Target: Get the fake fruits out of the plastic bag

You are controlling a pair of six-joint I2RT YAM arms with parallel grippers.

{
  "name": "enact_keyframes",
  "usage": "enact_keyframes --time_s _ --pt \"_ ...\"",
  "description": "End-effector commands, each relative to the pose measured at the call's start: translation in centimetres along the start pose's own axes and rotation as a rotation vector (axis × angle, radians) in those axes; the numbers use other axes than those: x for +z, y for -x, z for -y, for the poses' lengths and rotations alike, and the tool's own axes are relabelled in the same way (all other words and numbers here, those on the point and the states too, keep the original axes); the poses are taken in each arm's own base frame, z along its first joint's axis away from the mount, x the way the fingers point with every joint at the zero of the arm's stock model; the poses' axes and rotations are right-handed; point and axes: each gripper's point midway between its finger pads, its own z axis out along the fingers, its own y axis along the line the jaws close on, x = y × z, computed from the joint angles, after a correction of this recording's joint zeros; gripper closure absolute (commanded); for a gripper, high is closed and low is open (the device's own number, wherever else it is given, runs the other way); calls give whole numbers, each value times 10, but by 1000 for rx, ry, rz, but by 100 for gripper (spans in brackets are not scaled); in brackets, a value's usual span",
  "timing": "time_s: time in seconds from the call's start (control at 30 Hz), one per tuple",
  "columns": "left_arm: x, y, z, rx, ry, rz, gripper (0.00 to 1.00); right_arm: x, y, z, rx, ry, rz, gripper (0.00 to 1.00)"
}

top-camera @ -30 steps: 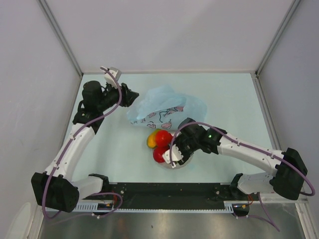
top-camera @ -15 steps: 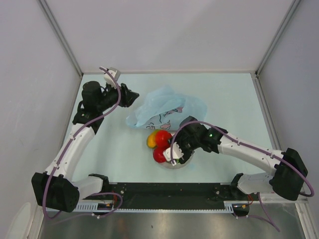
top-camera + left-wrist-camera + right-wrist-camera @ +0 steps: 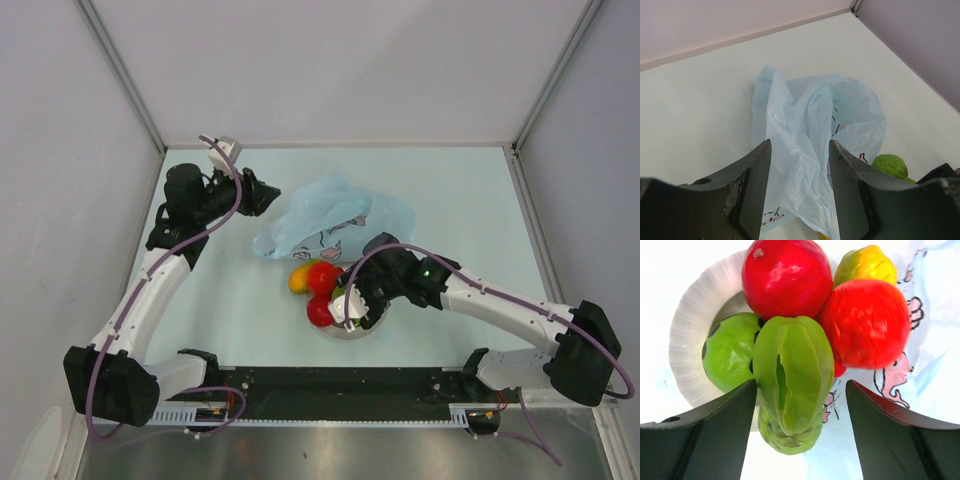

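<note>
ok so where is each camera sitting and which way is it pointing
Top: above and behind, looking down on the table; left arm and right arm both show.
Left wrist: on the left arm, looking along its dark fingers at the bag.
Right wrist: on the right arm, looking down between its fingers at fruits on a plate.
Shared: both wrist views catch the bag's cartoon print.

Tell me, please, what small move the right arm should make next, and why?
Probably lift the right claw away from the green star fruit. The jaws stand open on either side of it, and it lies on the white plate, settled with the other fruits.
</note>
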Motion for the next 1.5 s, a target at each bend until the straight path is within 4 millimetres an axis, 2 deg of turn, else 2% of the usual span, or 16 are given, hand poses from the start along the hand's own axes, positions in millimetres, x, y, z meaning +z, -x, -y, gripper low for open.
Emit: enact_keyframes --time_s 0.0,0.43,0.6,0.73,0.9,1.0,1.03,1.07,1.1,1.13,1.17,1.23,1.3,1.37,1.4,1.47 --pt "-3 11 5 3 -24 45 46 -11 6 14 -22 -70 11 23" --pt "-8 -1 2 32 -6 10 45 -16 1 2 6 -49 -14 22" --pt "-41 -22 2 92 37 -83 44 -36 3 8 37 -114 -24 22" --pt "-71 -42 -18 144 198 -135 30 -57 14 22 141 -222 18 20" --pt "-84 -70 -36 51 280 -242 21 -68 4 58 343 -395 35 17" --pt "-84 -84 -53 -20 304 -329 19 -77 -20 97 498 -497 49 16" --pt "-88 -88 -63 -39 327 -357 19 -81 -39 107 556 -530 29 16" --pt "-92 -98 -72 -75 346 -410 18 -89 -42 123 575 -565 41 16" --pt "-95 -94 -77 -64 347 -423 16 -78 -56 130 619 -559 29 15" --pt "-98 -95 -82 -70 351 -442 15 -81 -73 135 669 -577 10 15" --pt "-109 -105 -83 -104 353 -501 14 -78 -77 139 678 -567 14 15" --pt "-117 -108 -87 -62 330 -571 9 -66 -95 138 690 -527 -20 14" --pt "-134 -126 -83 -46 311 -672 0 -59 -107 132 696 -489 -31 14" --pt "-141 -140 -81 -39 296 -711 0 -48 -124 124 728 -453 -48 13" --pt "-140 -152 -77 -46 265 -716 0 -45 -132 122 745 -447 -57 13" --pt "-127 -157 -73 -39 198 -676 0 -31 -164 116 822 -460 -131 14"
